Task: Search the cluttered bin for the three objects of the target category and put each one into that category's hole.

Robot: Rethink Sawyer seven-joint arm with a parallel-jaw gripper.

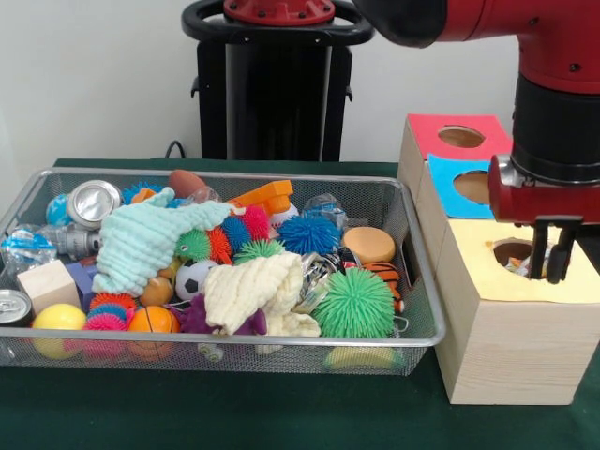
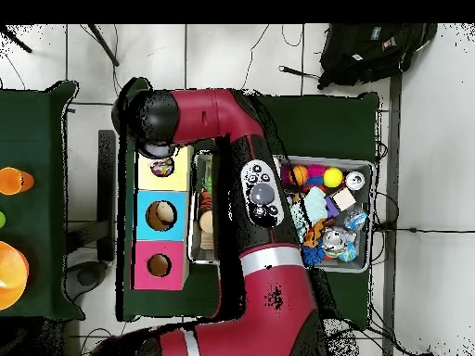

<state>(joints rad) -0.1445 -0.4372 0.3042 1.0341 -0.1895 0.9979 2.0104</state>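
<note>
Front view: jaws (image 1: 550,263) hang spread apart, empty, right over the hole (image 1: 515,252) in the yellow-topped box (image 1: 511,328); multicoloured object (image 1: 517,266) shows inside that hole. Wire bin (image 1: 56,350) sits left of the yellow box on the green tabletop (image 1: 234,412), holding a mint cloth (image 1: 141,242), cream cloth (image 1: 251,291), spiky balls.

Overhead view: arm (image 2: 241,139) covers only the edge of the yellow box (image 2: 176,167); multicoloured object (image 2: 162,168) visible in its hole. Bin (image 2: 366,222) lies right of the boxes, partly hidden.
</note>
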